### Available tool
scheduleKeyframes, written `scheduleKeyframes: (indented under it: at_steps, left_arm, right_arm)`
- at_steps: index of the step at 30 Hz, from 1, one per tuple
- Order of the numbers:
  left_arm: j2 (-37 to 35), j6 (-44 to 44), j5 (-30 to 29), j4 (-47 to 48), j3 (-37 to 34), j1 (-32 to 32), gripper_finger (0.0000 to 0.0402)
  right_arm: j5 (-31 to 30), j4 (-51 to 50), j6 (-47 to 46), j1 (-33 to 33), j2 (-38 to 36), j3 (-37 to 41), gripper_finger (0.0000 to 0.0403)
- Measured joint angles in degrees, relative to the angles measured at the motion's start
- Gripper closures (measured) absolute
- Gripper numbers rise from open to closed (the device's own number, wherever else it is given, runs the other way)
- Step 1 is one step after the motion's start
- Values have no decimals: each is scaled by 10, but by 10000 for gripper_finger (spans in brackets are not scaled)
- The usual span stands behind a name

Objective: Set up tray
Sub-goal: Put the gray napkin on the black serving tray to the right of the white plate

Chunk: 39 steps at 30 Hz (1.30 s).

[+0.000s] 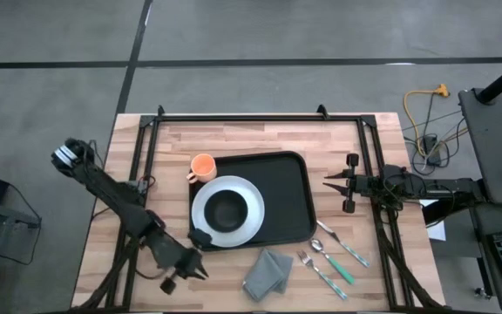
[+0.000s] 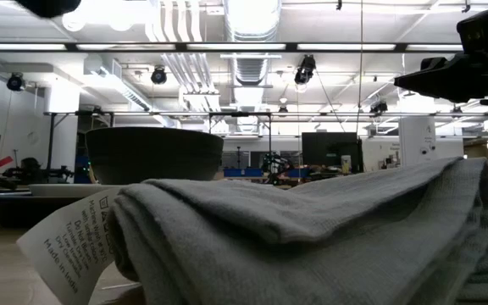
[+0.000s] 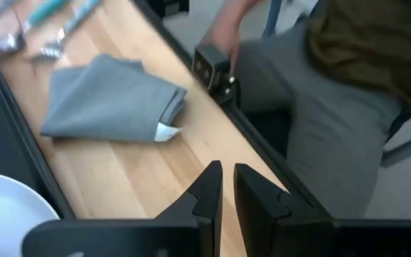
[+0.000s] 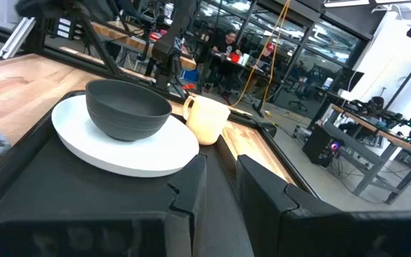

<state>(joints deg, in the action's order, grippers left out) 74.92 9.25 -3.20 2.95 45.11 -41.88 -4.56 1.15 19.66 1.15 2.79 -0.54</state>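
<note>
High view: black tray (image 1: pixel 290 196) lay mid-table, between left gripper (image 1: pixel 200 272) near its front-left corner and right gripper (image 1: pixel 329 183) just beside its right rim. Wrist views: both finger pairs nearly together, gripping nothing.

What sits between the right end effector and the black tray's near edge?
Nothing visible. The right end effector hovers just off the right rim of the large black rectangular tray, with only bare wooden table between them. The metal cutlery with green handles lies nearer the front edge, out of that line.
</note>
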Motion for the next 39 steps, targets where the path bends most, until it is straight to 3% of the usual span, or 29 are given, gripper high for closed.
scheduleKeyframes:
  at_steps: [10,19,24,33,39]
  left_arm:
    - [-209,-13,1,-321,-304,-2,383]
    - [-394,-13,1,-358,-438,-2,383]
    - [-449,-12,0,-244,-430,-2,383]
    - [-450,-33,-1,-245,-426,-2,383]
    - [-461,-69,2,-297,-426,-2,383]
  right_arm:
    - [0,0,-1,0,0,0,335]
    - [0,0,0,0,0,0,335]
    - [0,0,-1,0,0,0,335]
    - [0,0,-1,0,0,0,335]
    - [0,0,-1,0,0,0,335]
